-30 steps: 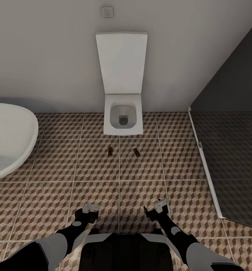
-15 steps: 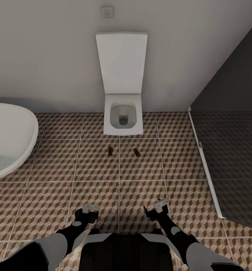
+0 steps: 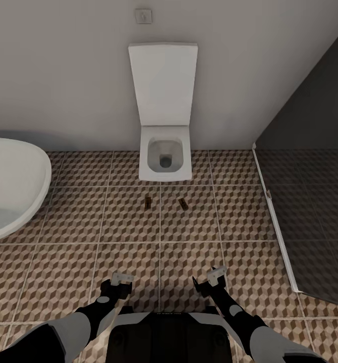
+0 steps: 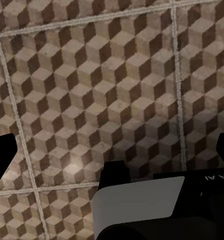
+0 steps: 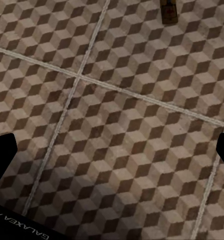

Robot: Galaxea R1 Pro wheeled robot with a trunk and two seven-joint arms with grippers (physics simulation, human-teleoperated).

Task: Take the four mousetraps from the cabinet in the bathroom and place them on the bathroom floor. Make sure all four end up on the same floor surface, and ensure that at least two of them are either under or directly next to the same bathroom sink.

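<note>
Ahead, two mousetraps (image 3: 147, 202) (image 3: 182, 203) lie apart on the patterned floor (image 3: 73, 217), just before the white toilet (image 3: 165, 160). My left gripper (image 3: 120, 282) and right gripper (image 3: 212, 279) hover low, both spread wide and empty.

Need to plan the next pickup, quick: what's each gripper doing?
Left gripper: open, holding nothing.
Right gripper: open, holding nothing.
</note>
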